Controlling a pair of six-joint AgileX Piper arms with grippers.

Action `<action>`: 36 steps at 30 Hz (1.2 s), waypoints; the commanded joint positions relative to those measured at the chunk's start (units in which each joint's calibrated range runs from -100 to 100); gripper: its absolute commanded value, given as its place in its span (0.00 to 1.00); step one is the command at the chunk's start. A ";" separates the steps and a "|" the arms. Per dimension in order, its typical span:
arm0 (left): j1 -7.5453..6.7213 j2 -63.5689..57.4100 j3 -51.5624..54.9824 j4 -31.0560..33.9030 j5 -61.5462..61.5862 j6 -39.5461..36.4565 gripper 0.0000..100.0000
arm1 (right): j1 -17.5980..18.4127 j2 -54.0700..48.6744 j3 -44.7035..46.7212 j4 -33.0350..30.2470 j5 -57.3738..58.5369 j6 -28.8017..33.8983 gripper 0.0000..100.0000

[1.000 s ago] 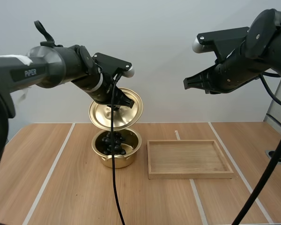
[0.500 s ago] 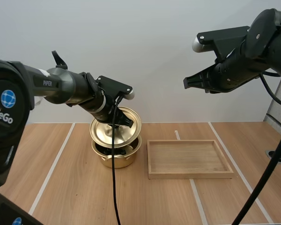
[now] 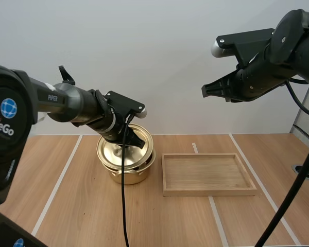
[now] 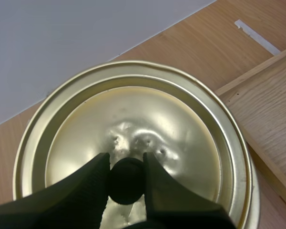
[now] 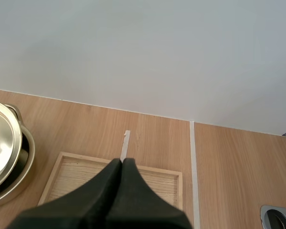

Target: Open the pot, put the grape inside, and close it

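Touchdown for the gold lid [image 3: 121, 150], tilted above the pot [image 3: 129, 175] a second ago, now resting slightly askew over the grapes, black knob [image 4: 126, 183] pinched in left gripper [image 4: 126, 160], right gripper [image 5: 121, 164] closed on nothing, idle above wooden tray [image 3: 206, 192]; release remaining.

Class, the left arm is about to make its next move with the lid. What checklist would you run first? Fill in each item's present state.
1. Left gripper pinching the lid's knob: ok.
2. Lid over the pot: ok, roughly centred.
3. Lid seated flat on the rim: not ok; it is tilted, and a dark gap shows on the tray side.
4. Grapes inside the pot: cannot tell; the lid hides the inside.
5. Right gripper clear of the pot: ok; shut, held high above the wooden tray.
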 commanded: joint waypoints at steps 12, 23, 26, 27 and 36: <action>-0.19 1.24 0.14 -1.08 0.91 1.81 0.00 | -0.25 -0.85 0.13 0.45 -1.16 -0.48 0.00; -0.19 3.31 0.14 -5.87 4.19 6.52 0.00 | -0.25 -0.85 0.13 1.09 -1.16 -0.48 0.00; -0.19 5.22 0.14 -5.75 4.45 6.52 0.00 | -0.25 -0.85 0.13 1.09 -1.16 -0.48 0.00; -0.19 5.69 0.14 -5.75 4.45 6.52 0.00 | -0.25 -0.85 0.13 1.09 -1.16 -0.48 0.00; -0.19 6.48 0.01 -5.38 3.60 6.52 0.00 | -0.25 -0.85 0.13 1.09 -1.16 -0.48 0.00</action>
